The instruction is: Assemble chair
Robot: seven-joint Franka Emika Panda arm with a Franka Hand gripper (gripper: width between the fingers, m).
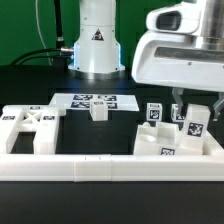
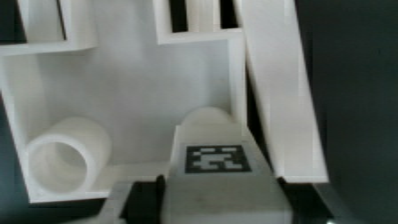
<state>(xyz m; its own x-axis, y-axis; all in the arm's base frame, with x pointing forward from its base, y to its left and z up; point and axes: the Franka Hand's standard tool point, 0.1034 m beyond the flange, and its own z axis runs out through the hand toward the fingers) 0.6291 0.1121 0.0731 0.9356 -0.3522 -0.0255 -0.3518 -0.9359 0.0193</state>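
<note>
At the exterior view's lower left lies one X-braced panel (image 1: 30, 125). Mid-frame, one small block (image 1: 97, 111) stands at the marker board (image 1: 75, 99). On the right the arm reaches straight down, its gripper (image 1: 196, 107) straddling one tagged leg (image 1: 193, 127) in a cluster of chair parts showing four tags. It grips the leg.

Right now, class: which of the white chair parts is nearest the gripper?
The tagged piece directly under the gripper, at the exterior view's right; the X-braced panel and small block sit farther left.
</note>
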